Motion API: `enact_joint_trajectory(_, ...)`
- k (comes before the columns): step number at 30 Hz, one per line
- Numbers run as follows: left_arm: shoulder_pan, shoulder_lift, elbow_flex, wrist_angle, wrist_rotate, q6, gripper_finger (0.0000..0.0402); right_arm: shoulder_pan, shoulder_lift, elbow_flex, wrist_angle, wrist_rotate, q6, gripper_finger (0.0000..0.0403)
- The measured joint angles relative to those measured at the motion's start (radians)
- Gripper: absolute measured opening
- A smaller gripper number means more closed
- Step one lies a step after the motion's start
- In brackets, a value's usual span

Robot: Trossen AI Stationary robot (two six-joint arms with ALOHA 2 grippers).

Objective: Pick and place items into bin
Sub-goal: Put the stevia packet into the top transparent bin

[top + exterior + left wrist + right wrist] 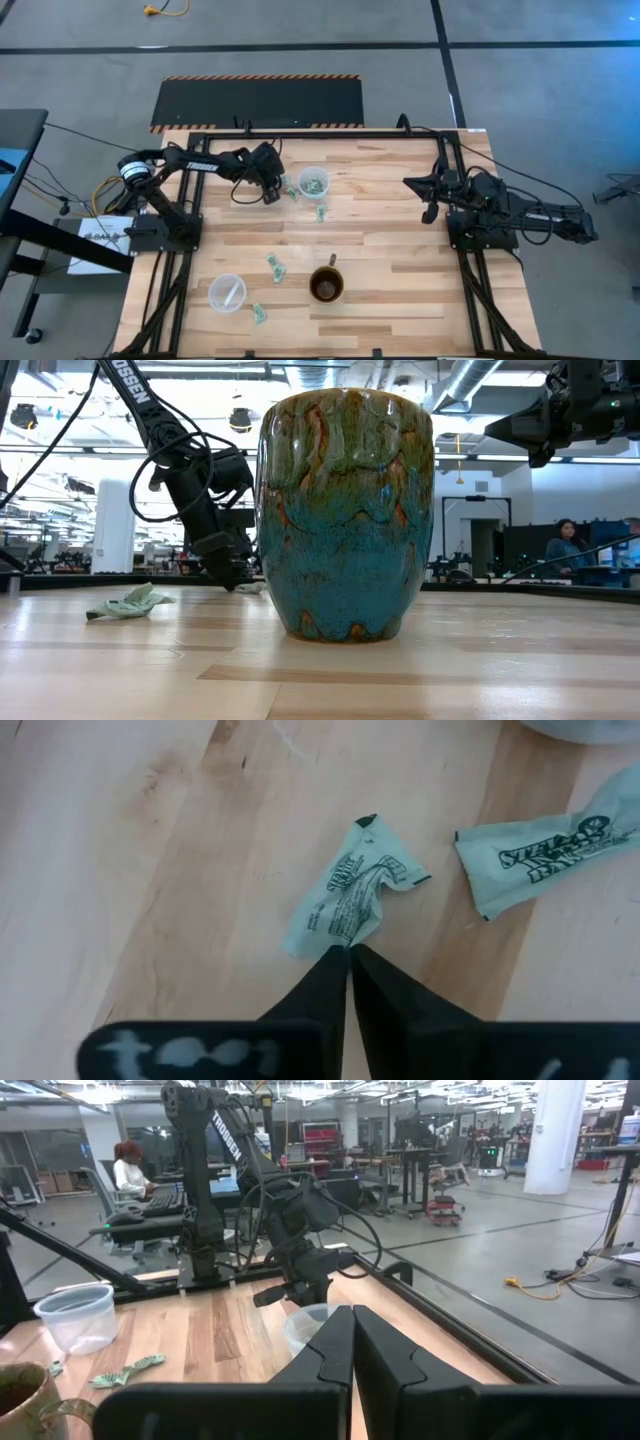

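Several pale green-and-white wrapper items lie on the wooden table [400, 290]. One item [352, 885] lies flat just left of a clear round bin [313, 181] that has green pieces in it. My left gripper [348, 952] slants down onto this item and is shut on it; in the high view the left gripper [270, 192] stands beside the bin. A second item [535, 860] lies close by. My right gripper [430, 208] waits shut at the table's right, raised and level, touching nothing. My left gripper pinches the crumpled item's near edge [345, 938] between its two fingertips. The fingers come slanting down from the table's left side. The rest of the item lies flat on the table beyond the fingertips.
A brown glazed mug [327, 285] stands near the front middle. A second clear tub [227, 292] stands at the front left. More items [275, 265] lie at mid table [320, 212], beside the mug and near the front edge [258, 313]. A person [128, 1172] sits beyond the table.
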Motion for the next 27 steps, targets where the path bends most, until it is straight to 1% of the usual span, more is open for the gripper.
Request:
enact_joint_trajectory(4,-0.012,0.000,0.000,0.000,0.006,0.069,0.0008,0.000,0.000,0.000,0.000,0.000,0.000,0.0000)
enact_joint_trajectory(7,-0.024,0.000,0.001,0.001,0.027,0.116,0.0020,0.000,0.000,0.000,0.000,0.000,0.000,0.0000)
enact_joint_trajectory(12,-0.038,0.000,0.015,-0.008,0.032,0.103,0.0069,0.000,0.000,0.000,0.000,0.000,0.000,0.0000)
enact_joint_trajectory(15,-0.039,0.000,0.016,-0.048,0.017,0.054,0.0103,0.000,0.000,0.000,0.000,0.000,0.000,0.0000)
enact_joint_trajectory(18,-0.039,-0.002,0.019,-0.097,0.008,0.032,0.0127,0.000,0.000,0.000,0.000,0.000,0.000,0.0000)
enact_joint_trajectory(21,-0.043,-0.003,0.019,-0.113,0.009,0.041,0.0137,0.000,0.000,0.000,0.000,0.000,0.000,0.0000)
enact_joint_trajectory(25,-0.059,-0.004,0.018,-0.076,-0.051,0.071,0.0139,0.000,0.000,0.000,0.000,0.000,0.000,0.0000)
enact_joint_trajectory(27,-0.063,-0.004,0.016,-0.052,-0.064,0.107,0.0140,0.000,0.000,0.000,0.000,0.000,0.000,0.0000)
